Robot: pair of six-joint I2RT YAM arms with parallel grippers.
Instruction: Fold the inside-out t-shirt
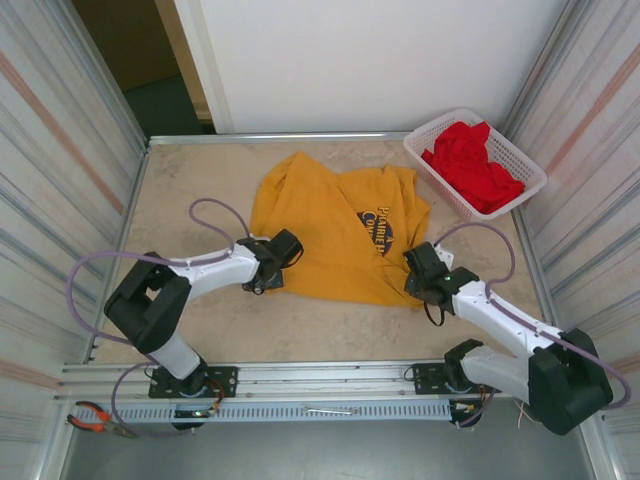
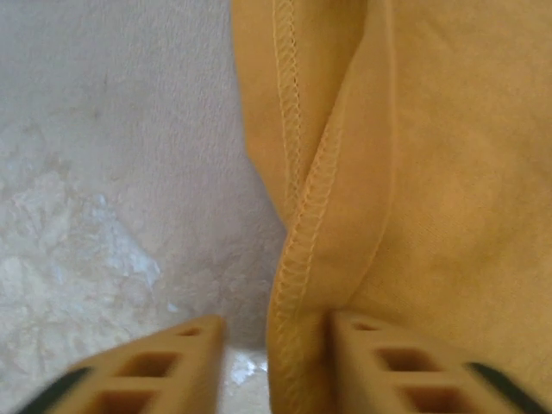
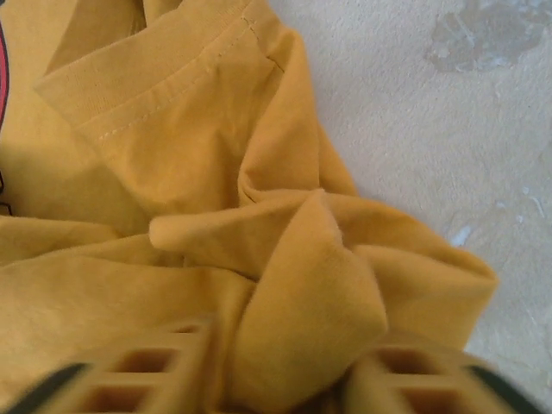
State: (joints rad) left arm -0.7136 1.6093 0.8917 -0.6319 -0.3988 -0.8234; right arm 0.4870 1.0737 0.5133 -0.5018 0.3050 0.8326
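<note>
The inside-out t-shirt (image 1: pixel 330 225), mustard yellow with a dark round print showing near its right side, lies rumpled mid-table. My left gripper (image 1: pixel 287 247) sits at its near left edge. In the left wrist view the stitched hem (image 2: pixel 302 259) runs down between the fingers (image 2: pixel 185 362) of the left gripper (image 2: pixel 276 366). It lies against the right one, with bare table showing beside the left one. My right gripper (image 1: pixel 415 275) is at the shirt's near right corner. There a bunched fold (image 3: pixel 310 319) fills the space between the fingers (image 3: pixel 147 371) of the right gripper (image 3: pixel 285 384).
A white basket (image 1: pixel 430 135) holding a bright red garment (image 1: pixel 475 165) stands at the back right corner. Striped curtains close both sides of the beige table (image 1: pixel 200 180). Red-handled pliers (image 1: pixel 95 418) lie on the near rail at the left.
</note>
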